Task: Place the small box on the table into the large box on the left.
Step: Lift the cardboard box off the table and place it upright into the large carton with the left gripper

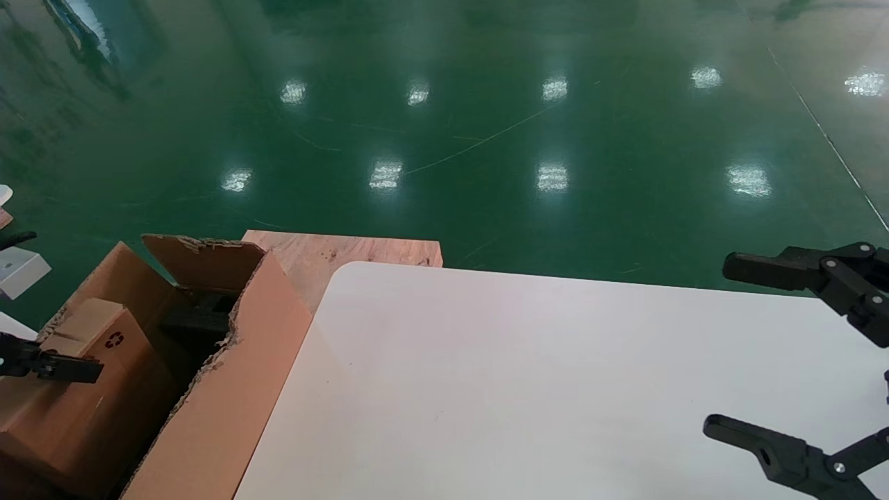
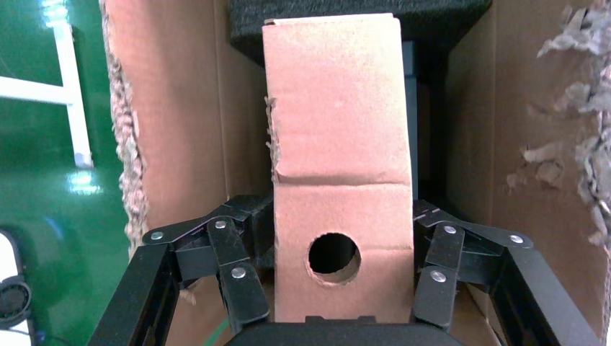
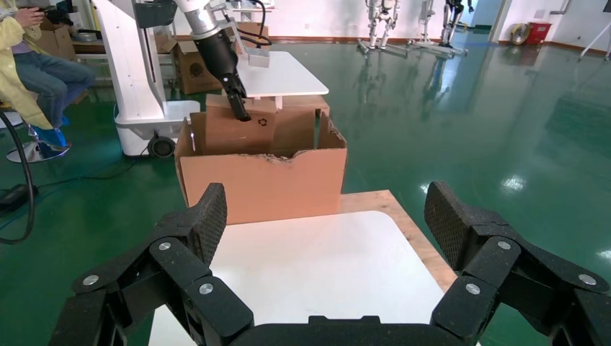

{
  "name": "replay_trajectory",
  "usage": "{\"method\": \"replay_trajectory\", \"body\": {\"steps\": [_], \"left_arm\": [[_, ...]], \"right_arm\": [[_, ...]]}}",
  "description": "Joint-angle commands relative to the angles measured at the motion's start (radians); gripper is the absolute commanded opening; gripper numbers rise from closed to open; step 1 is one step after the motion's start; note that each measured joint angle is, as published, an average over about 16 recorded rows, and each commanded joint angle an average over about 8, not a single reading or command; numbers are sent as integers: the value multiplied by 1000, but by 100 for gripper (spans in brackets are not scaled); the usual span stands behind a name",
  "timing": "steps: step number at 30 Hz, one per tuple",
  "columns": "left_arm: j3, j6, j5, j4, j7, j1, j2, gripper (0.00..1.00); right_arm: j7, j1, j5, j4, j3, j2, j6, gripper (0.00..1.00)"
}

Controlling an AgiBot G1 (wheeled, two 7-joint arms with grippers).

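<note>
The small box (image 2: 339,144), a flat brown carton with a round hole in its near end, stands tilted inside the large box (image 1: 236,368). Its recycling mark shows in the head view, where the small box (image 1: 76,403) leans against the carton's left wall. My left gripper (image 2: 339,216) is shut on it, one finger along each broad side. In the head view the left gripper (image 1: 62,367) reaches in from the left edge. My right gripper (image 1: 719,345) hangs open over the right end of the table (image 1: 521,382), holding nothing.
Dark foam (image 2: 432,14) lies deep in the large box, beyond the small box. A light wooden board (image 1: 347,253) sits under the table's far left corner, beside the carton. In the right wrist view the ragged-edged large box (image 3: 259,184) stands just past the tabletop.
</note>
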Motion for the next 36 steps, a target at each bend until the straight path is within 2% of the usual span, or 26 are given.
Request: {"method": "replay_trajectory", "body": {"steps": [1, 14, 36], "left_arm": [[9, -33, -7, -5, 4, 11, -2, 0], [33, -169, -34, 7, -16, 57, 60, 0], [28, -125, -45, 80, 14, 47, 37, 0]], "right_arm": [[0, 0, 0, 0, 0, 0, 0, 100], [0, 0, 0, 0, -1, 0, 0, 100], [-1, 0, 1, 0, -1, 1, 1, 100]]}}
